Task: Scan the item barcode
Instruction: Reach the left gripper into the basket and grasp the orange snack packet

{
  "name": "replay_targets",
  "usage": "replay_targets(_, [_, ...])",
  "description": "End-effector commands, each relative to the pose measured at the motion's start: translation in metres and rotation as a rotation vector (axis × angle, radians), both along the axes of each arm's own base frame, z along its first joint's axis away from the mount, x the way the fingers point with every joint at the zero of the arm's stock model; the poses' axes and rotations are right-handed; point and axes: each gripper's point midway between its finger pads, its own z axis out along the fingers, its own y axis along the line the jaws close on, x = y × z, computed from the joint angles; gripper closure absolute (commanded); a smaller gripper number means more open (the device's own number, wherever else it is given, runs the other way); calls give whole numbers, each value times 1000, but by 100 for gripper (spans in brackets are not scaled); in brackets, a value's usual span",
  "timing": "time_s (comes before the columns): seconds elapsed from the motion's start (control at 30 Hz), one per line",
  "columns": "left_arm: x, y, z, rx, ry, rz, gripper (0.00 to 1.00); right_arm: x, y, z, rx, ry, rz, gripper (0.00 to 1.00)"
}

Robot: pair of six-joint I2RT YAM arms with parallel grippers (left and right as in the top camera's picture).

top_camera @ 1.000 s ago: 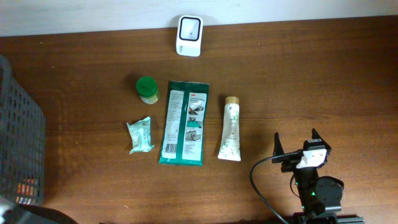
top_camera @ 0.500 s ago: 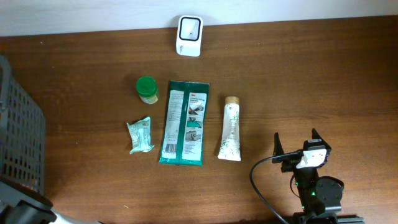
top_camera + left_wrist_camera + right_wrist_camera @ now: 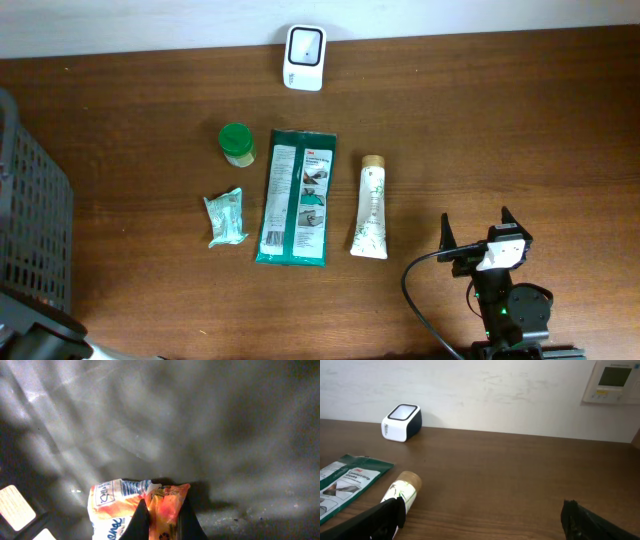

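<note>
Left gripper (image 3: 163, 521), in its own wrist view, is clenched on a fold of an orange and white crinkly foil packet (image 3: 117, 505). The packet lies on the dim grey floor of what seems to be the basket. The wrist points steeply down, with the fingers pinching only the wrapper's upper edge. To do the lift well, it should probably rise straight and slowly so the thin foil does not slide free. The printed side can be turned outward afterwards. I cannot tell where the barcode sits in this murk.

From overhead, a black plastic mesh basket (image 3: 30, 200) stands at the left edge of the brown wooden surface (image 3: 520, 120). The left arm (image 3: 45, 340) shows only at the lower-left corner, its gripper out of sight. A white boxy barcode scanner (image 3: 304, 57) sits at the far edge, well apart from the basket. The right gripper (image 3: 476, 222) is parked at the lower right.

In the right wrist view, that gripper is released, jaws wide and empty. Its arm is held low and level, facing the back wall.
</note>
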Motion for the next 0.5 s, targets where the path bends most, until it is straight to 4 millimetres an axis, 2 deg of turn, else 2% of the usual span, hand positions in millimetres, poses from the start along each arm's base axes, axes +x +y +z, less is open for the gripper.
replay_targets(0.0, [9, 6, 4, -7, -38, 15, 100, 0, 1, -2, 1, 4, 1, 2])
replay_targets(0.1, [27, 27, 46, 65, -110, 12, 100, 0, 1, -2, 1, 4, 1, 2])
replay_targets(0.2, [49, 48, 116, 188, -242, 1, 100, 0, 1, -2, 1, 4, 1, 2])
replay_targets(0.27, [62, 53, 157, 258, -331, -18, 100, 0, 1, -2, 1, 4, 1, 2])
replay_targets(0.37, [84, 44, 242, 411, -490, -81, 100, 0, 1, -2, 1, 4, 1, 2])
replay_targets(0.47, [97, 23, 302, 524, -595, -147, 100, 0, 1, -2, 1, 4, 1, 2])
